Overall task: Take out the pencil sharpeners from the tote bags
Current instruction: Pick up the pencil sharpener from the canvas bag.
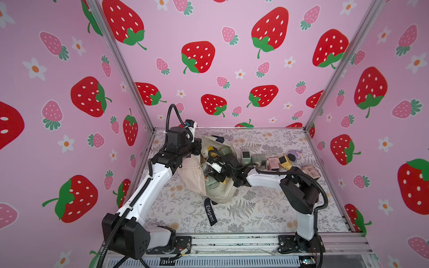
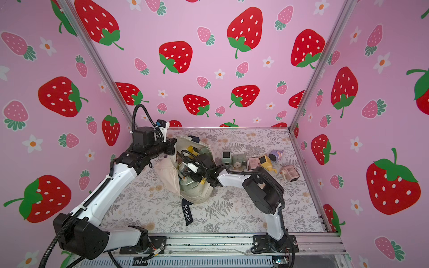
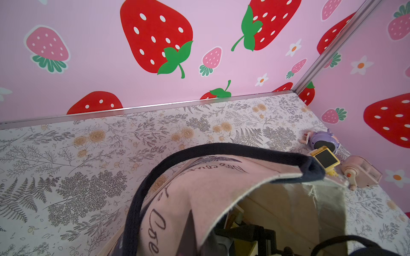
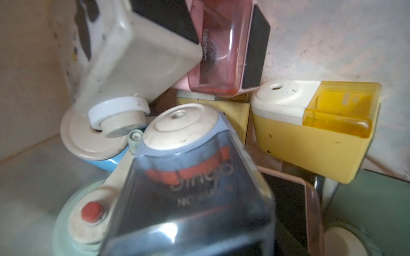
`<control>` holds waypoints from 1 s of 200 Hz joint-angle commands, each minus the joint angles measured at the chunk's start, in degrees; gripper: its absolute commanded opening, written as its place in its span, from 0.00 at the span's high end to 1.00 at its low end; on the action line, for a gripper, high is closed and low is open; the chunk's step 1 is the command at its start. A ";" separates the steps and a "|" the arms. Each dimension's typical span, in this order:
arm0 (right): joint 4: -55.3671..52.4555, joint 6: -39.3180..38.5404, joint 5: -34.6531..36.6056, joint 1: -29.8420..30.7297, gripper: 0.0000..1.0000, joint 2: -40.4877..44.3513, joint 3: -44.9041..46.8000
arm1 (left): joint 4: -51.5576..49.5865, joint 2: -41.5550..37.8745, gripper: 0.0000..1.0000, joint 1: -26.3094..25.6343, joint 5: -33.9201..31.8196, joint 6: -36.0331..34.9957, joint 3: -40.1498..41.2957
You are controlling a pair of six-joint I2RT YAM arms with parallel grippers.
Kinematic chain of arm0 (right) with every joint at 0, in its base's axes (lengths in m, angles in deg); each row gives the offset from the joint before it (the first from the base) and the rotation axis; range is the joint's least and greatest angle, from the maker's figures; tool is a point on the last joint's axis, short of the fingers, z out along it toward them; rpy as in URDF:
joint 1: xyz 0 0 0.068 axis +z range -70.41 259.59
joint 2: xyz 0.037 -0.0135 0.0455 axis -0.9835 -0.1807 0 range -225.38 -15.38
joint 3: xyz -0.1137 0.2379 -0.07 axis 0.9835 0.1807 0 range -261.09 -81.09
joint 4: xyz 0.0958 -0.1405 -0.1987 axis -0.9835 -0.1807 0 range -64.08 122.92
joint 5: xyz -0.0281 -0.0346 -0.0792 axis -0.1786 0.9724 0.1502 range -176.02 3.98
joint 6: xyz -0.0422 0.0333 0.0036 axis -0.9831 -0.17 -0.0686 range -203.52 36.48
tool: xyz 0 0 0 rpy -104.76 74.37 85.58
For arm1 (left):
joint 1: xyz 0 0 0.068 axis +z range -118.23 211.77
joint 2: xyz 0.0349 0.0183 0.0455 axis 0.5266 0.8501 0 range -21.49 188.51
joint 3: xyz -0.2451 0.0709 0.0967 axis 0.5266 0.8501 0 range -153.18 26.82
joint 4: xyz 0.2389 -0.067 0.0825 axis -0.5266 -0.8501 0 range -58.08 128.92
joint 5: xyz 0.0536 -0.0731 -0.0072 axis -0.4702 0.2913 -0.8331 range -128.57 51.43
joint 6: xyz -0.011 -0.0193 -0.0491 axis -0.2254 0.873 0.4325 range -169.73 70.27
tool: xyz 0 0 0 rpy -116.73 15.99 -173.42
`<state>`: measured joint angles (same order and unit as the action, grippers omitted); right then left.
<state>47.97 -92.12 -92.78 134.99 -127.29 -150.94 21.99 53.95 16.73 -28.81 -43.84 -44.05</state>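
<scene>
Now L gripper (image 1: 200, 150) clamps tote (image 1: 192, 179) rim; R gripper (image 1: 208, 172) inside, state unclear; strap (image 1: 210, 214) reads "Élégant".

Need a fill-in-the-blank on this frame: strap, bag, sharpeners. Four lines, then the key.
1. The black strap reads ____.
2. The left gripper is shut on the rim of the ____.
3. The sharpener nearest the far right corner of the table is ____.
4. In the right wrist view, the amber-drawer sharpener has a ____ body.
Missing words: Élégant; tote bag; purple; yellow.
</scene>
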 commanded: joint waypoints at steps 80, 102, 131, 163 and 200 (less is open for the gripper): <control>6.24 2.51 -1.06 0.33 0.38 6.91 5.42 | 2.34 0.41 1.00 -0.11 2.08 -0.36 -3.22; 7.69 3.28 -1.38 0.39 0.39 8.31 6.97 | 2.34 0.41 1.00 -0.15 2.11 -0.35 -3.22; 8.73 4.61 -1.84 0.33 0.39 10.45 8.85 | 2.34 0.40 1.00 -0.16 2.02 -0.44 -3.22; 10.23 5.92 -2.28 0.33 0.41 14.00 12.44 | 2.43 0.50 1.00 -0.15 2.02 -0.43 -3.22; 8.53 8.02 -2.76 0.36 0.41 18.21 14.58 | 2.26 0.71 1.00 -0.08 2.11 -0.35 -3.40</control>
<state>54.50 -86.15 -94.05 134.99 -112.98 -136.86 22.01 54.00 16.73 -28.46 -43.84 -44.07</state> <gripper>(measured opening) 0.602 0.047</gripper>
